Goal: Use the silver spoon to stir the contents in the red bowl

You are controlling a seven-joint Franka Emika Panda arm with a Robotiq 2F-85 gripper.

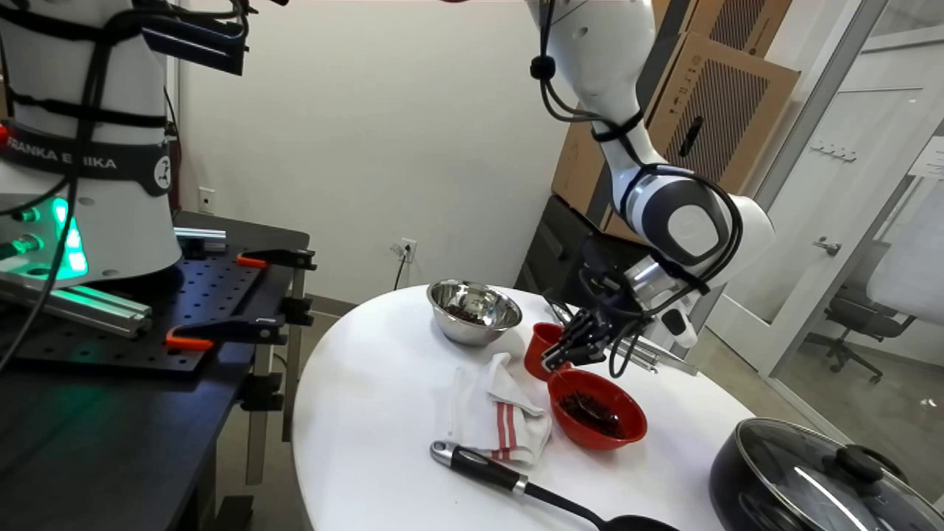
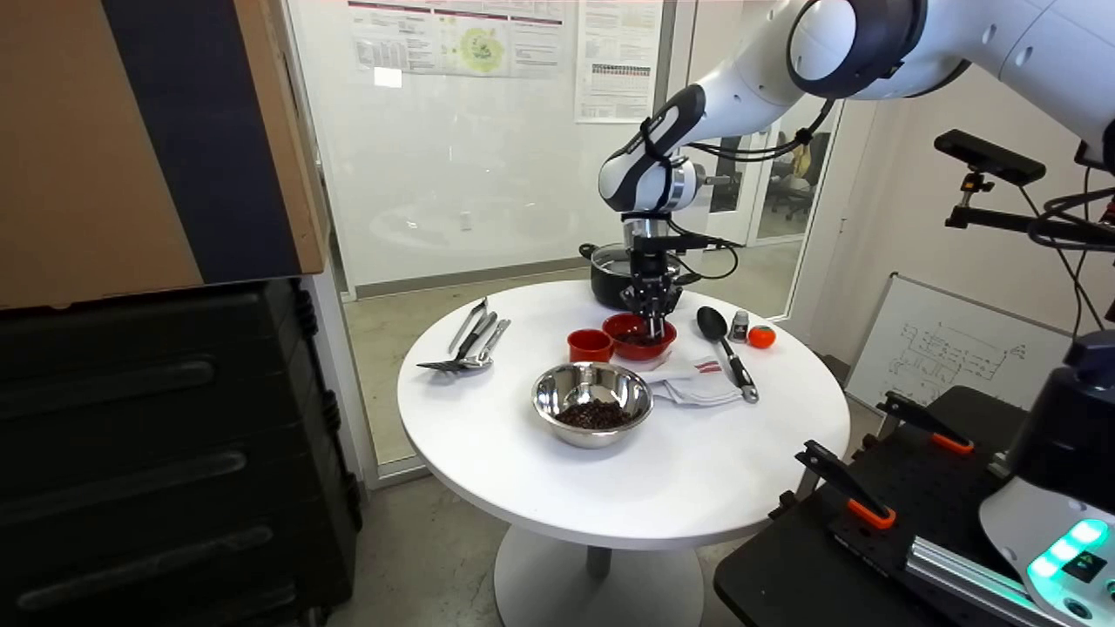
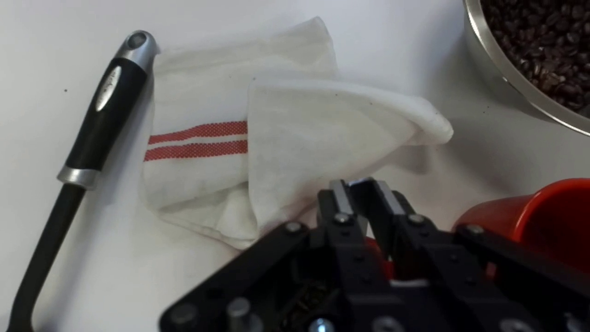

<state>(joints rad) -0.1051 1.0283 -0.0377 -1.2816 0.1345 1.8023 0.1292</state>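
The red bowl (image 1: 599, 440) stands on the round white table, with the dark contents (image 1: 588, 415) inside it. The red bowl (image 2: 640, 351) and the contents (image 2: 634, 338) also show in the other picture from outside, partly behind the fingers. My gripper (image 1: 553, 361) is over the bowl's rim near the red cup, pointing down. In the wrist view my gripper (image 3: 362, 196) has its fingers close together on the silver spoon (image 3: 359, 181), whose handle end shows between the tips. The spoon slants down into the bowl; its head is not clear. The bowl is mostly hidden in the wrist view.
A red cup (image 2: 591, 347) stands close beside the bowl, and a steel bowl (image 2: 592, 433) holds dark beans. A white towel (image 3: 295, 124), a black ladle (image 1: 483, 468) and a lidded pot (image 1: 745, 479) are nearby. Utensils (image 2: 470, 348) lie near the table's edge.
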